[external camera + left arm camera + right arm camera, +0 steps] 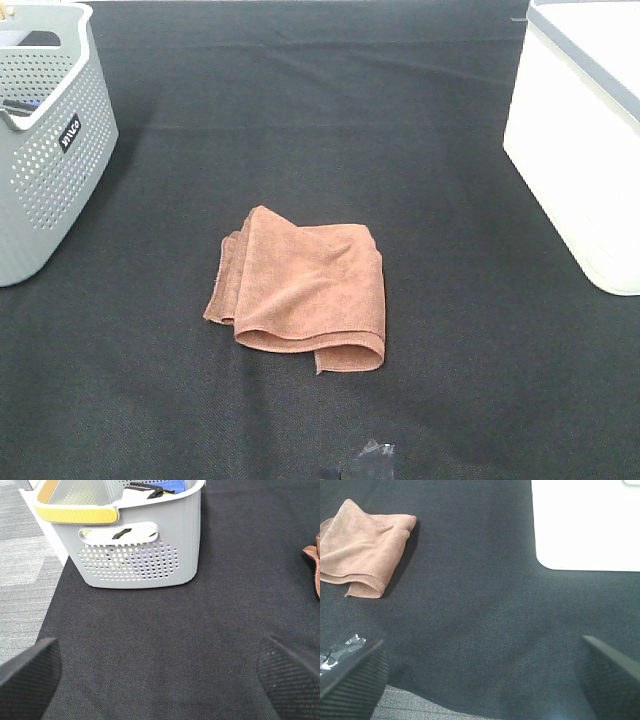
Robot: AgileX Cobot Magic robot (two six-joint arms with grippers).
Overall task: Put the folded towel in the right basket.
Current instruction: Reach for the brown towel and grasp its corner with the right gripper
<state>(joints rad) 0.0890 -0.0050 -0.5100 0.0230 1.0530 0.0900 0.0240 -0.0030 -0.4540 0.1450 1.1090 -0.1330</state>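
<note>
Black cloth point(320, 110) covers the whole table. From the high camera we cannot see the arms, and both baskets are cut off by the picture's edge. We see only one side of the white basket point(575, 160) on the right, so its inside is hidden. The grey basket point(55, 150) on the left holds blue and black things point(155, 487), but we cannot tell what they are. Its small label point(70, 132) is too tiny to read.

The folded brown towel point(300, 290) lies in the middle of the cloth, well apart from both baskets. Bare cloth is all around it, right across to the white basket. A shiny scrap point(372, 455) lies near the front edge, where the cloth ends and grey floor point(420, 711) begins.

The left gripper point(159, 677) hangs near the grey basket, spread wide and holding nothing. The right gripper point(480, 680) is also spread wide and holding nothing, with the towel off to one side.
</note>
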